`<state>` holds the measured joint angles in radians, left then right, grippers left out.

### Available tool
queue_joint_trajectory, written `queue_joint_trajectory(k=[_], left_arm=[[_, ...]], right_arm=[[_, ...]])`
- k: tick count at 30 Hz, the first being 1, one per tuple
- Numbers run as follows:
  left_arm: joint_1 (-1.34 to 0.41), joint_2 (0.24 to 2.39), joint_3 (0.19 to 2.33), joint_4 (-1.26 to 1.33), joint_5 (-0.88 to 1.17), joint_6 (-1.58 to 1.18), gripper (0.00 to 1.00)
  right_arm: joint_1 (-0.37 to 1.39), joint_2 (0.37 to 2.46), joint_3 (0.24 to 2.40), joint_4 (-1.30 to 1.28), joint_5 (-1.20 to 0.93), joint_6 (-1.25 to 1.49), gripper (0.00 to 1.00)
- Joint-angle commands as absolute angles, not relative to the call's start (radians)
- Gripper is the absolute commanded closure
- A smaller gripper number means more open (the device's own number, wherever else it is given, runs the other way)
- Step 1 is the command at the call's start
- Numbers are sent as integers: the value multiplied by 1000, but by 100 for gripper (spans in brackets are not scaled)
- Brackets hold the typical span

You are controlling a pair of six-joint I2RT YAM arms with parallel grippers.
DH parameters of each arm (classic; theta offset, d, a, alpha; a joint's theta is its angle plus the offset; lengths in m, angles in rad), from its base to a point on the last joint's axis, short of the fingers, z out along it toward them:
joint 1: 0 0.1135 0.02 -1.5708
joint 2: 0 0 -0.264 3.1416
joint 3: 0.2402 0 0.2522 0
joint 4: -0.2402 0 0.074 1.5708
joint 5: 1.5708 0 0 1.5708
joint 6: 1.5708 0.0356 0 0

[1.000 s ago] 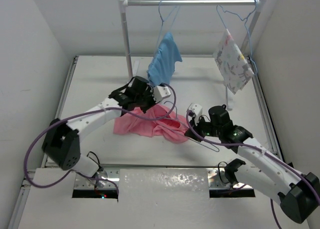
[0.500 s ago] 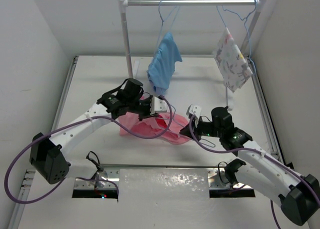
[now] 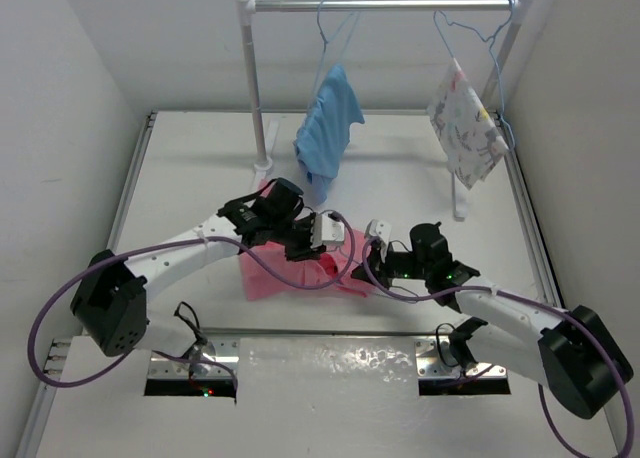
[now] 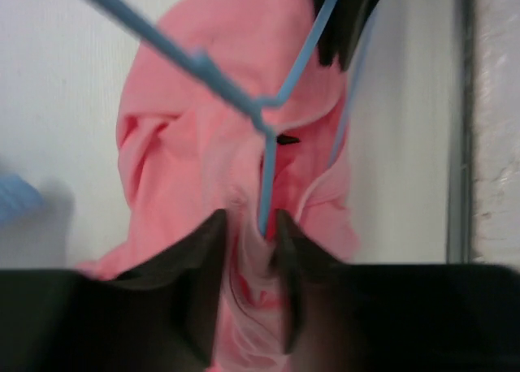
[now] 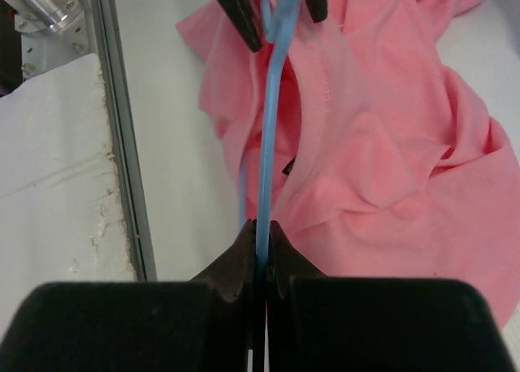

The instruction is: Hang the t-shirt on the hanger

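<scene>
Since a second ago the t-shirt (image 3: pixel 270 276) has bunched into a narrower heap and both arms have closed in over it, the left one coming forward from the heap's far side; the shirt lies crumpled on the worktop (image 3: pixel 420 168) at centre, neckline towards the right arm; the hanger (image 5: pixel 264 128) runs as one thin blue wire from the right gripper (image 5: pixel 260 238), which is clamped tight on it, across the collar area to the left gripper (image 4: pixel 248 238); that gripper's jaws stand narrowly apart, a fold of pink cloth and the wire's end between them; whether the wire sits inside the neck opening or only on top of a fold, I cannot tell. Risks, as judged: with the left jaws this slack the collar fold may drop away, so the wire slides over the cloth and not into it; a snagged wire end would drag the whole soft heap along the worktop; the wire is thin and held at one spot, so it may twist or pivot in the right gripper under any sideways load; the two grippers are very near each other, so a small misjudged advance could knock fingers together. Behind, well apart, the rail (image 3: pixel 380 5) carries the blue shirt (image 3: pixel 325 128) and the white patterned cloth (image 3: pixel 465 128); no hazard from those yet.
</scene>
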<state>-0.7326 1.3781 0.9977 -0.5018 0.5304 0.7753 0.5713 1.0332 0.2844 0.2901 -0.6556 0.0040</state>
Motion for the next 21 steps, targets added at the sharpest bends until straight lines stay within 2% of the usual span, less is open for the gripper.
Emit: queue_joint_trajectory(k=[1, 2, 3, 7, 10, 14, 17, 21], left_arm=[[-689, 1394, 971, -423, 480, 738, 66], [-658, 1396, 968, -428, 479, 742, 56], [-658, 1396, 969, -433, 479, 744, 56], [-615, 1359, 977, -480, 476, 762, 40], [-598, 1292, 971, -521, 488, 798, 36], [-592, 1215, 979, -548, 587, 816, 18], [-592, 1207, 1028, -590, 640, 815, 17], [-584, 1200, 1037, -620, 560, 867, 17]], right_arm=[[575, 1070, 256, 524, -690, 58, 100], [575, 1100, 249, 549, -683, 64, 100], [575, 1100, 245, 549, -683, 71, 100], [575, 1153, 235, 603, -676, 81, 100], [575, 1163, 241, 594, -673, 75, 100], [575, 1170, 264, 542, -660, 48, 100], [575, 1181, 270, 532, -660, 49, 100], [575, 1192, 281, 522, -660, 57, 100]])
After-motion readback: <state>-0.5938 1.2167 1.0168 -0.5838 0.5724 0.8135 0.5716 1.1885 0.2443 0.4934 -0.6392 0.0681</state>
